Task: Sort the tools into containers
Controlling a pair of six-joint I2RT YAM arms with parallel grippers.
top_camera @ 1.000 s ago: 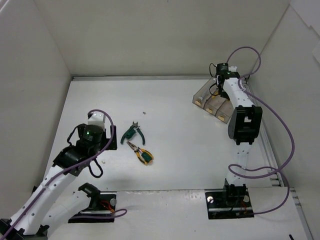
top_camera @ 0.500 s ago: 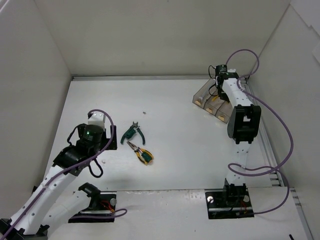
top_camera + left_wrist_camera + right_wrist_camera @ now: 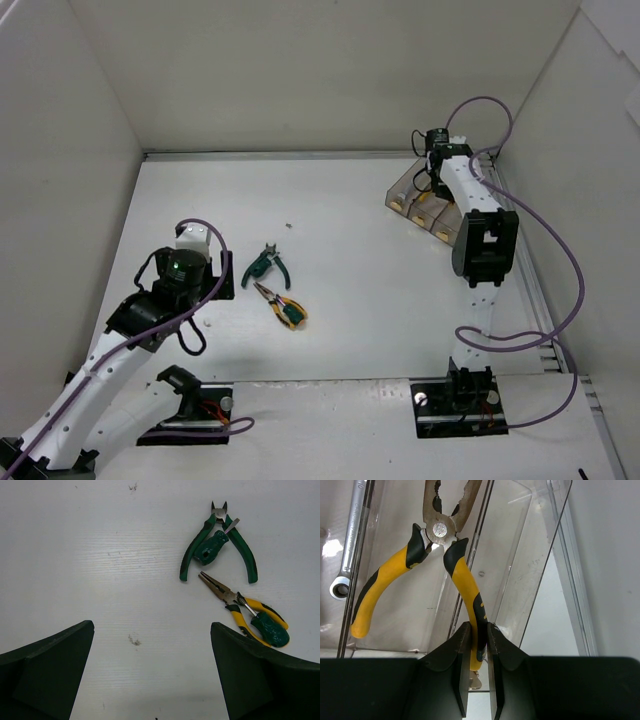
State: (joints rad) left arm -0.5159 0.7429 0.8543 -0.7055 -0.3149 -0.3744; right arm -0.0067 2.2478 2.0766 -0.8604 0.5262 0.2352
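Pliers (image 3: 462, 577) over tray (image 3: 532, 550) divider edge

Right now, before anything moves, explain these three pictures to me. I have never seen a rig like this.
These are two robot arms bolted to a white table. The overhead view looks down from behind them: left arm on the left, right arm on the right. The other two pictures come from a camera on each wrist, looking past that arm's own fingers. The left gripper is open and empty; below it lie green-handled cutters with a stubby green screwdriver between the handles, and yellow-handled long-nose pliers. The right gripper is shut on one handle of yellow-and-black pliers over a clear divided tray. A silver wrench lies in a compartment at that view's left.
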